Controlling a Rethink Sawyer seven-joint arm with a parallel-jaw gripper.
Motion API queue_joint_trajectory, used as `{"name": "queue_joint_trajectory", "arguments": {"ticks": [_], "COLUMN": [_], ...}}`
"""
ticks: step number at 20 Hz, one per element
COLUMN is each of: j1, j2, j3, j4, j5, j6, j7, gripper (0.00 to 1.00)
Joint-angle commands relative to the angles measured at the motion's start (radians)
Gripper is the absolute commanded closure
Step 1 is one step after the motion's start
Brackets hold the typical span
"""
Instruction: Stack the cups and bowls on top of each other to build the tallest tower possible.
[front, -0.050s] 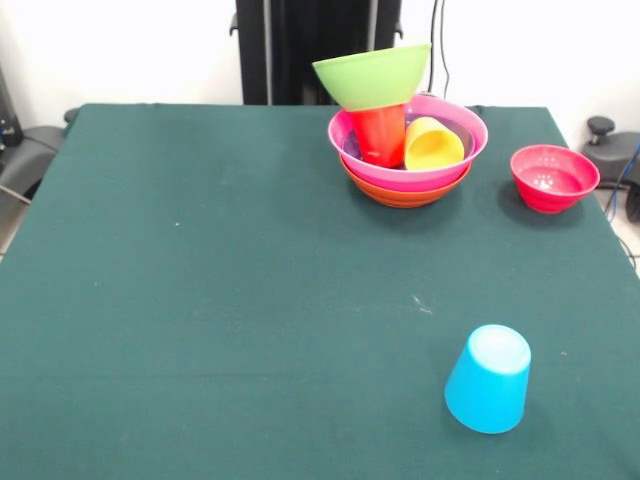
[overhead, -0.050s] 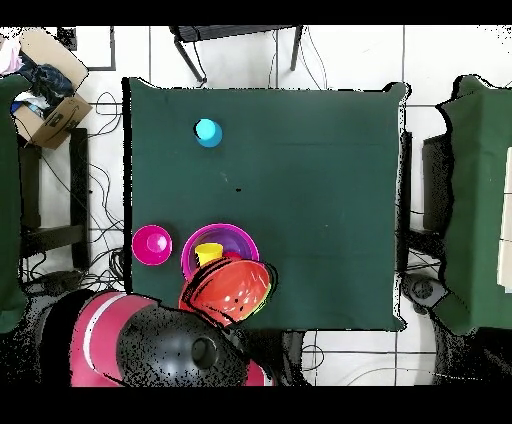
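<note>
Precariously, the lime green bowl (front, -0.050s: 372, 75) sat tilted on the red cup (front, -0.050s: 380, 134); I judged it could slide off. I saw no gripper.

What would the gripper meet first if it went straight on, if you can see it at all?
I can't tell: neither view shows the gripper, so its heading is unknown. Only the arm shows, low in the overhead view beside the tower, which is topped by the tilted lime green bowl.
</note>
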Motion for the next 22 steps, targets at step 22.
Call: {"name": "queue_joint_trajectory", "arguments": {"ticks": [22], "j1": [0.109], "j2": [0.253], "j3": [0.044], "j4": [-0.084], "j5": [0.145], "j6": [0.365], "j7": [0.247], "gripper": [1.0]}}
